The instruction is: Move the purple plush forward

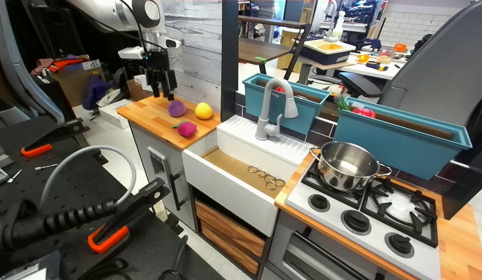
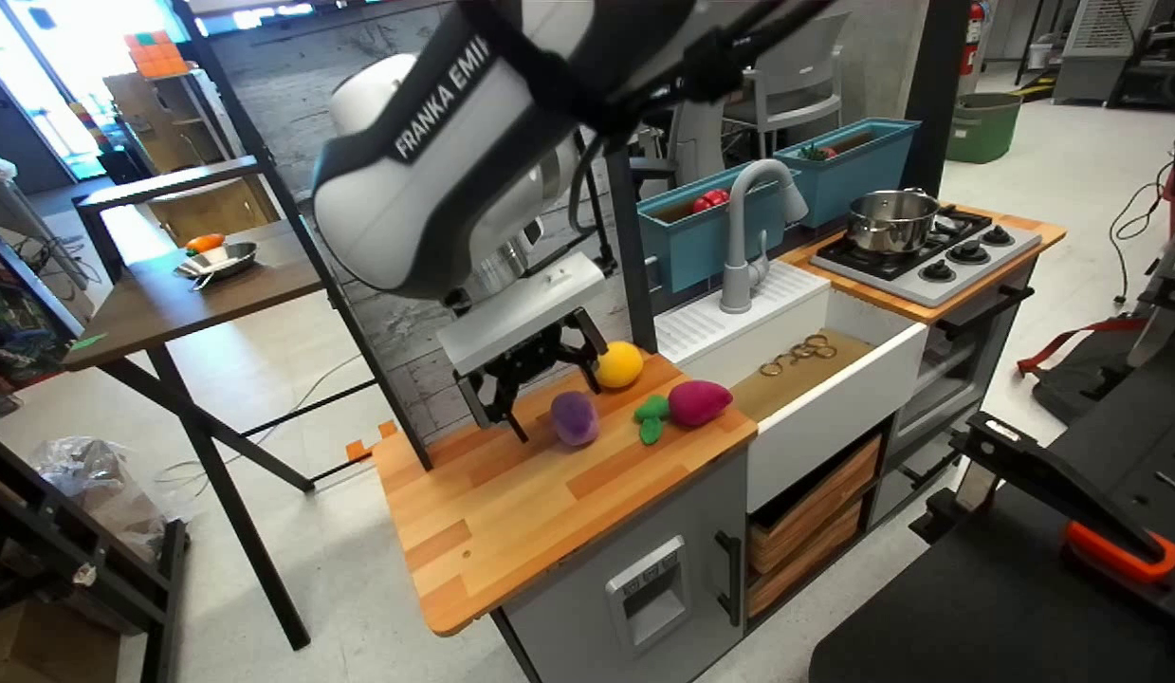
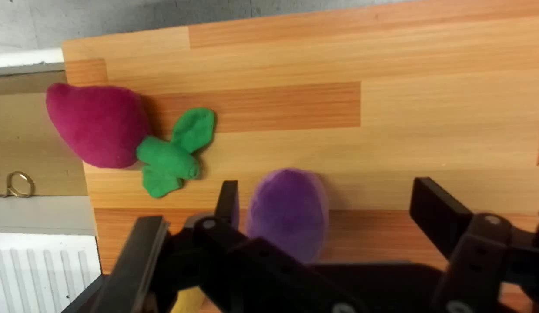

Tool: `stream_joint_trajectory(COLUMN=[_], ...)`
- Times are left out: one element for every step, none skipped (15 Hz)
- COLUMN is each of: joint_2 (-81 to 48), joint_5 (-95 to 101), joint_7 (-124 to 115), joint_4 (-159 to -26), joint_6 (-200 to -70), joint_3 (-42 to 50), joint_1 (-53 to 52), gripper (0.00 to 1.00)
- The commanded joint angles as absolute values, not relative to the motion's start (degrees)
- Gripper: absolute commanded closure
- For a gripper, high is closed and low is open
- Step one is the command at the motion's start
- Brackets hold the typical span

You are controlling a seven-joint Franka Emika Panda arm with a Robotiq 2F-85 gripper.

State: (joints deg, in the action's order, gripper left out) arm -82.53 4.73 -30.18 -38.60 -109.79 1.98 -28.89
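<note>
Jaws wide apart, purple plush (image 3: 289,212) below, off-centre

In an exterior view the camera looks slantwise down from nearer the stove (image 1: 377,230); in an exterior view, from nearer the wooden counter (image 2: 549,503). Both show the sink (image 1: 231,194) from its front. The wrist view, steep and close, shares the purple plush (image 3: 289,208) with them.
</note>
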Motion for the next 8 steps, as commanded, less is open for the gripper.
stream_joint_trajectory(joint_2=[-75.47, -73.74, -71.95, -69.45, -67.15, -64.63, -62.75, -61.17], joint_5=[3.19, 3.13, 3.2, 3.31, 3.09, 3.11, 3.13, 3.35], joint_7=[-27.89, -28.13, -28.31, -29.16, -29.49, -29.69, -29.53, -29.46], joint_4=[-44.19, -45.57, -47.24, -49.82, -52.59, -55.68, -58.07, -60.44], joint_6=[-104.3, -104.03, -104.36, -105.62, -107.38, -108.78, -109.97, -111.5], joint_3=[-0.31, -0.51, -0.61, -0.52, -0.71, -0.71, -0.86, -0.84], joint_1=[-28.37, -28.3, -28.25, -28.26, -28.09, -28.11, -28.07, -28.24], gripper=[0.0, 0.0, 0.0, 0.0, 0.0, 0.0, 0.0, 0.0])
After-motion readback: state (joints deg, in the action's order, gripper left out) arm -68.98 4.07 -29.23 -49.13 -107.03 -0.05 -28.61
